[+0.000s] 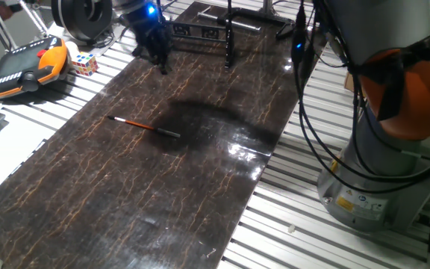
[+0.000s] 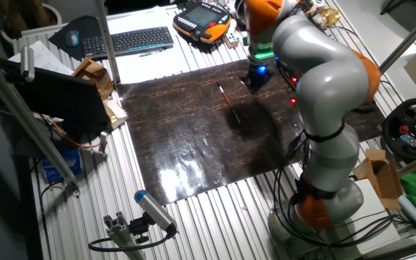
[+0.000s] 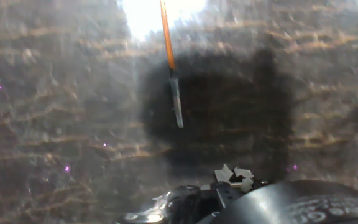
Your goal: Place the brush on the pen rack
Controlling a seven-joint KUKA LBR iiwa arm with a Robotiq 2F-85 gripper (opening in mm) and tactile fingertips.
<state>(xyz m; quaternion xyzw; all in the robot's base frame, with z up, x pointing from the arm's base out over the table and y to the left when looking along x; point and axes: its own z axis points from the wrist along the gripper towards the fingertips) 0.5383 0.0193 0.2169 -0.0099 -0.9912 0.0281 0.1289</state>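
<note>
i see the brush (image 1: 143,126) lying flat on the dark mat (image 1: 163,194), mid-surface, untouched. farther back my gripper (image 1: 155,56) hangs above the mat, well apart from the brush; i cannot tell its jaw opening. the pen rack (image 1: 228,30) stands at the far edge.

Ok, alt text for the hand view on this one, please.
Looking down from the hand, the brush lies flat on the dark, wood-grained tabletop, orange handle running off the top edge and grey tip pointing down. A large shadow falls beside it, glare sits at the top, and part of the hand fills the bottom edge.
</note>
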